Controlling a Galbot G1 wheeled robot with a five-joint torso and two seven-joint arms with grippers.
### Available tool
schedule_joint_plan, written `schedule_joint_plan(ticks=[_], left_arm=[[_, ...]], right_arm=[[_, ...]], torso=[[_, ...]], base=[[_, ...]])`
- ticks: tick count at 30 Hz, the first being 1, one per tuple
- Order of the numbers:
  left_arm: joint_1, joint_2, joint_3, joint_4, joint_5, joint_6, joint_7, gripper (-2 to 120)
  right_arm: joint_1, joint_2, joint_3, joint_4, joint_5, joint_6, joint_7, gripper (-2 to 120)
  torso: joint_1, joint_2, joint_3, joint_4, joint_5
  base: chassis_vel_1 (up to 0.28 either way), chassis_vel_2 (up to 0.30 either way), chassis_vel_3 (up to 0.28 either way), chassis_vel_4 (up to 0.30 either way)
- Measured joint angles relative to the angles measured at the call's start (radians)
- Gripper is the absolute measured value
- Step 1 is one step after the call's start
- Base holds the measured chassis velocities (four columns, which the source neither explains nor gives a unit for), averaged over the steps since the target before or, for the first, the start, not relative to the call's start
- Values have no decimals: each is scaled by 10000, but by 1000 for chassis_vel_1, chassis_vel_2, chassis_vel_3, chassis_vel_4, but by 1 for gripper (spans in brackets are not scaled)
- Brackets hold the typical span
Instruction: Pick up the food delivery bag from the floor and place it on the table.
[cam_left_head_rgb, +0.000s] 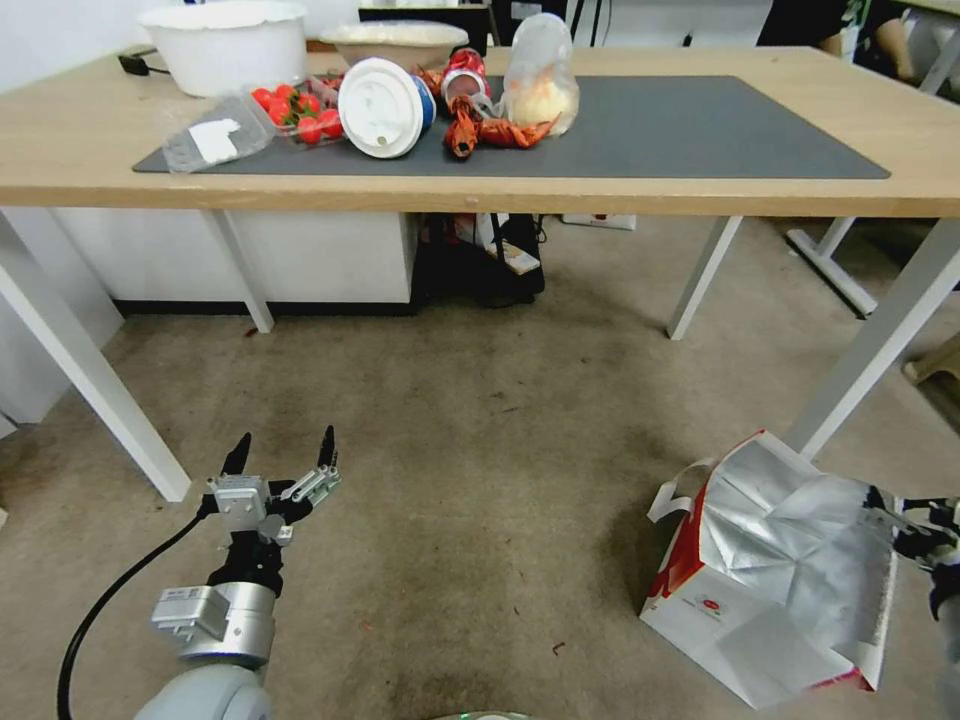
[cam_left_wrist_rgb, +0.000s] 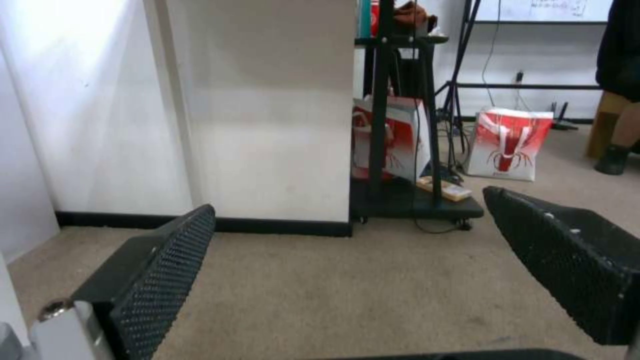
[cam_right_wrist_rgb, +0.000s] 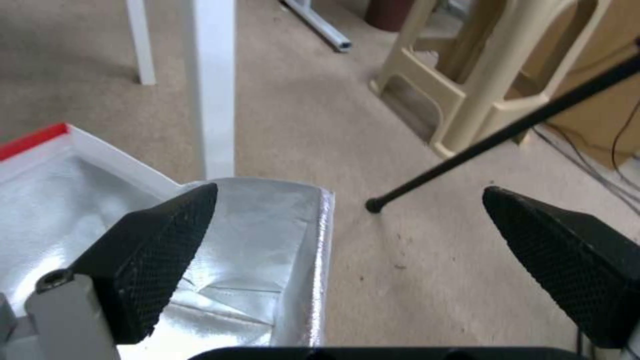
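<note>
The table (cam_left_head_rgb: 560, 190) stretches across the far side of your view, its dark grey mat (cam_left_head_rgb: 700, 135) bare at the right end and crowded with food containers (cam_left_head_rgb: 385, 105) at the left. On the floor (cam_left_head_rgb: 480, 480) at near right, beside a white table leg (cam_left_head_rgb: 880, 340), the food delivery bag (cam_left_head_rgb: 790, 570) stands tilted, foil mouth gaping up and toward the right. Your right gripper (cam_right_wrist_rgb: 350, 200) is much the nearer tool: it hangs at the bag's right rim, jaws spread wide, one finger over the foil lining and the other outside over floor, gripping nothing. Your left gripper (cam_left_head_rgb: 283, 452) waits well apart at near left, well above the floor, fingers parted and empty.
</note>
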Motion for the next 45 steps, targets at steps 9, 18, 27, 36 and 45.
schedule_joint_plan(ticks=[9,18,27,36,45], left_arm=[[-70,137,23,44,-11,6,1,100],[-187,313,65,151,-103,55,47,100],[-228,348,70,170,-131,67,78,100],[-228,323,83,186,-130,59,105,100],[-228,313,96,208,-131,27,128,100]], right_arm=[[702,-267,-240,-1260,651,9,605,100],[1533,-649,-664,-2805,1185,-291,972,100],[1892,-674,-921,-3370,1879,-615,1241,100],[1902,-572,-1005,-3483,1979,-684,1242,76],[1841,-555,-987,-3420,1993,-684,1201,49]], torso=[[2,10,0,2,-1],[4,18,0,-1,-1],[4,21,0,1,-2],[4,23,0,1,-2],[4,25,0,1,-2]], base=[[0,0,0,0],[0,0,0,0],[0,0,0,0],[0,0,0,0],[0,0,0,0]])
